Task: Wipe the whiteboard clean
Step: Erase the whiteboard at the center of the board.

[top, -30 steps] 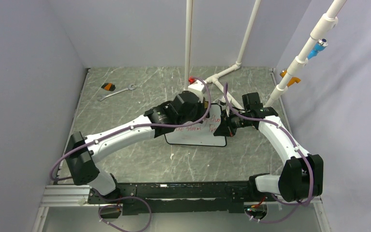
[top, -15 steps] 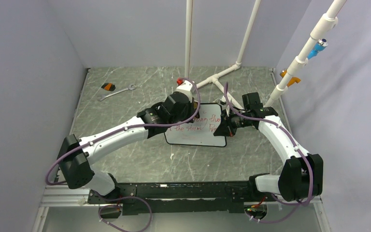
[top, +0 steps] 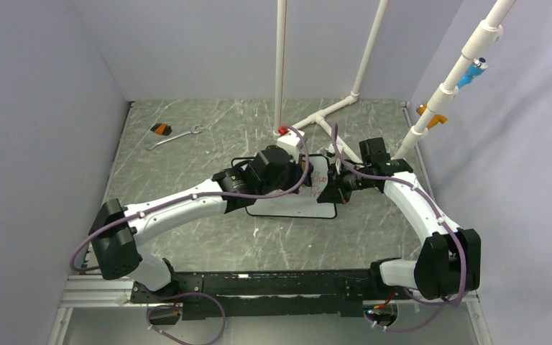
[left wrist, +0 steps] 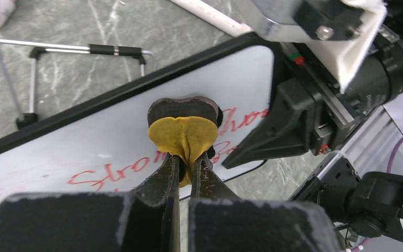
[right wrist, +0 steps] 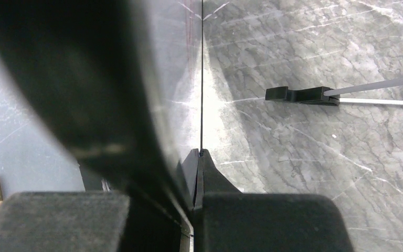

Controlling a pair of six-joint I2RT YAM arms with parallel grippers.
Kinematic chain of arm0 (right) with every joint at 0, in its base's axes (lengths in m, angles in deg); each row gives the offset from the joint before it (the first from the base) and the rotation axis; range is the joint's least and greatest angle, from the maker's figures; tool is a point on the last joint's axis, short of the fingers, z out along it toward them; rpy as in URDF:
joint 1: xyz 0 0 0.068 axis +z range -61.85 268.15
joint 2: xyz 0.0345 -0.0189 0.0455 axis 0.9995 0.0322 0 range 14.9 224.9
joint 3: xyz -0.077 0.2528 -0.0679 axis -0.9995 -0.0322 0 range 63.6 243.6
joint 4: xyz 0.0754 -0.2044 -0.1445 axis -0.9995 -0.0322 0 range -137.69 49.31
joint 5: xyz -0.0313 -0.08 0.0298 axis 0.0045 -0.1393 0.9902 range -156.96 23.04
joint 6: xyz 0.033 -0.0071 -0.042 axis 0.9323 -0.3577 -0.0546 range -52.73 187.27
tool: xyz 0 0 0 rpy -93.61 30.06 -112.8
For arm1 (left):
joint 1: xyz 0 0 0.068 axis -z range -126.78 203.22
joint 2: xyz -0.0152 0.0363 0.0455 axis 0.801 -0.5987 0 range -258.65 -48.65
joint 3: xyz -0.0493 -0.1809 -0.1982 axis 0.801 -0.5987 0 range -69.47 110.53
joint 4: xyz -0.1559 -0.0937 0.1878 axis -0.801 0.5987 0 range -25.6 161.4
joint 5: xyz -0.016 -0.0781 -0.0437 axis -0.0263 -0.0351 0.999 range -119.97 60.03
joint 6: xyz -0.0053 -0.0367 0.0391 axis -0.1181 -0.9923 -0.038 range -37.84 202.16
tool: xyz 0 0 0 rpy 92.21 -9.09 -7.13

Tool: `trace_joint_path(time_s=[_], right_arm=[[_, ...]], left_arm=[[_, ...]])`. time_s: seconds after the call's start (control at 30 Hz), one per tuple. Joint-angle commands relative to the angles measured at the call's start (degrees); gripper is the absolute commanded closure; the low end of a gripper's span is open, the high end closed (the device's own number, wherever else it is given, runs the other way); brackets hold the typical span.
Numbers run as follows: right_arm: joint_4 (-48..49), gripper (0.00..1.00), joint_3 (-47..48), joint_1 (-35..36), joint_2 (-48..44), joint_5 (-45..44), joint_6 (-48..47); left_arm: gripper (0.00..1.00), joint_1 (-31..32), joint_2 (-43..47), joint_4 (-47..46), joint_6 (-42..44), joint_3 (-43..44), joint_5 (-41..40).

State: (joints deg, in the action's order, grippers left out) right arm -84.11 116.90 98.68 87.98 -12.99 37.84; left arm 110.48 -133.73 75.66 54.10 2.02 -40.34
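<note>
The whiteboard point(top: 287, 205) sits about mid-table, a little right of centre, between the two arms. Its wire stand point(left wrist: 31, 79) sticks out past its far edge. I cannot tell whether the board lies flat or is propped up a little.

Red writing point(left wrist: 110, 176) still shows on it. One word runs along the near part of the board in the left wrist view, and more letters sit close to the right end. The strip along the far edge looks blank there. The near strip looks white from above.

The left gripper point(left wrist: 184, 163) has its jaws pinched tight on a yellow wiping pad point(left wrist: 182, 134) with a dark backing. The pad rests against the board's face, right among the red letters. The right gripper point(top: 330, 188) is clamped narrow on the board's right edge and seems to be holding it steady. In its own wrist view the edge runs straight in between its fingertips.

I judge the job to be partway done. The wiping is going on, some of the board looks clean, and the words near the middle and at the right end are left to rub out.

Further off, a wrench point(top: 175, 136) lies on the far left of the grey table point(top: 187, 237). White pipes point(top: 330, 111) cross the far right.
</note>
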Motion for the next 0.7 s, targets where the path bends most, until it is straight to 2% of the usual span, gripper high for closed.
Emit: trace_joint_path(time_s=[0.0, 0.23, 0.5, 0.67], right_arm=[[-0.6, 1.00, 0.4, 0.5, -0.9, 0.5, -2.7], [-0.6, 1.00, 0.4, 0.4, -1.2, 0.5, -2.7], [-0.6, 1.00, 0.4, 0.5, -1.3, 0.6, -2.7], [-0.5, 1.00, 0.3, 0.4, -1.2, 0.5, -2.6]], left_arm=[[1.00, 1.3, -1.9, -2.9, 0.7, 2.4, 0.4], [1.00, 0.3, 0.4, -2.4, 0.0, -2.1, -8.3], [1.00, -2.7, 6.2, -4.8, -1.5, -8.3, -7.7], [1.00, -2.1, 6.8, -7.8, -1.5, -8.5, -3.5]])
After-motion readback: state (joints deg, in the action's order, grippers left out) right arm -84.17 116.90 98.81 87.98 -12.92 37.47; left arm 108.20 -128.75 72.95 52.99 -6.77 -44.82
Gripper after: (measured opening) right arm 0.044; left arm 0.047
